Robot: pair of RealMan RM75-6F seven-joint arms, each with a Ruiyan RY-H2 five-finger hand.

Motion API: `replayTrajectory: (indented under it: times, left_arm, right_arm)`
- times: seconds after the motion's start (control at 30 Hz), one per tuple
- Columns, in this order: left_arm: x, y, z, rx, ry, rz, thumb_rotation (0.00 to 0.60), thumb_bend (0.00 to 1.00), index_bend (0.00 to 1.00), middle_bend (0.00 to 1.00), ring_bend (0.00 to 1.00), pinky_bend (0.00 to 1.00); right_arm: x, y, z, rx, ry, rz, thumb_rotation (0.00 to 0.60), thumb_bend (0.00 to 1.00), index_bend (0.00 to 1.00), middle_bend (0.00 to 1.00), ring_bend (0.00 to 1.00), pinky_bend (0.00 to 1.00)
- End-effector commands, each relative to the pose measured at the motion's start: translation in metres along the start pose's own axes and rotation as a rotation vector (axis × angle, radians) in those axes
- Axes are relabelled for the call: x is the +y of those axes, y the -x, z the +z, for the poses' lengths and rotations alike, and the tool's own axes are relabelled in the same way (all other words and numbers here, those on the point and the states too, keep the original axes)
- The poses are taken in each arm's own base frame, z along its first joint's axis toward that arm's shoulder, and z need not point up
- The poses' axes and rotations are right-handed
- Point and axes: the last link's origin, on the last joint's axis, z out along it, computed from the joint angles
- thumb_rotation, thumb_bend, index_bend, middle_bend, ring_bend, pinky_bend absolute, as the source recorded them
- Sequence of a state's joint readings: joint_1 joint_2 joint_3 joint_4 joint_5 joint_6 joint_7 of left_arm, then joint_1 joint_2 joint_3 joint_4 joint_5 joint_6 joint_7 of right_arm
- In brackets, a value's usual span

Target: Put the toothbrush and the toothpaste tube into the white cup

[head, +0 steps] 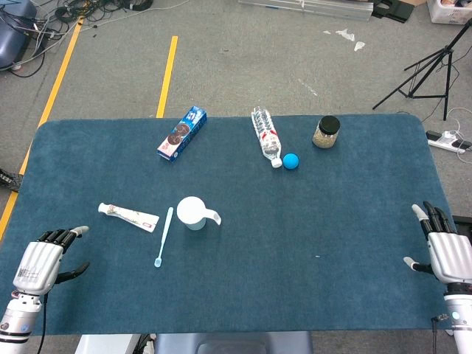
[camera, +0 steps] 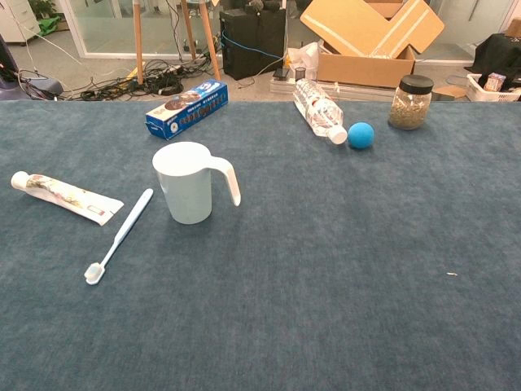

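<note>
A white cup (head: 192, 212) (camera: 190, 181) with a handle stands upright on the blue table, left of centre. Just left of it lies a pale blue toothbrush (head: 163, 236) (camera: 120, 235), head toward me. Further left lies the white toothpaste tube (head: 128, 216) (camera: 62, 196), cap pointing away to the left. My left hand (head: 43, 264) hovers at the table's near left corner, fingers apart, holding nothing. At the near right edge my right hand (head: 445, 251) is also empty with its fingers spread. Neither hand appears in the chest view.
At the back of the table lie a blue biscuit box (head: 181, 133) (camera: 186, 108), a water bottle on its side (head: 266, 136) (camera: 319, 109), a small blue ball (head: 290, 161) (camera: 361, 134) and a dark-lidded jar (head: 325, 132) (camera: 410, 102).
</note>
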State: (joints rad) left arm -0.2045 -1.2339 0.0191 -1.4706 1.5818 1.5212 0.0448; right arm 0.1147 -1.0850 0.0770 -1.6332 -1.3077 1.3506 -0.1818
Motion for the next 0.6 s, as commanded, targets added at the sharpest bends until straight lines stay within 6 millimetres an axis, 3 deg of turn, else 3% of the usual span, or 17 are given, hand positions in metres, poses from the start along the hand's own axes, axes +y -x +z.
replayTrajectory:
  times: [0.03,0.4,0.6]
  left_arm:
    - [0.001,0.003,0.0,-0.013,0.004,-0.009,0.6,0.15,0.26,0.39,0.37,0.4]
    - [0.008,0.007,-0.004,-0.081,0.009,-0.09,0.6,0.15,0.26,0.39,0.36,0.4]
    - [0.016,0.005,0.002,-0.079,0.027,-0.085,0.6,0.13,0.24,0.33,0.31,0.4]
  right_arm:
    - [-0.002,0.0,0.0,0.0,-0.011,0.0,0.6,0.0,0.0,0.01,0.06,0.5]
    - [-0.004,-0.003,0.0,0.005,-0.029,0.017,0.6,0.0,0.0,0.01,0.06,0.5]
    - [-0.003,-0.006,0.0,0.013,-0.028,0.026,0.6,0.0,0.0,0.01,0.06,0.5]
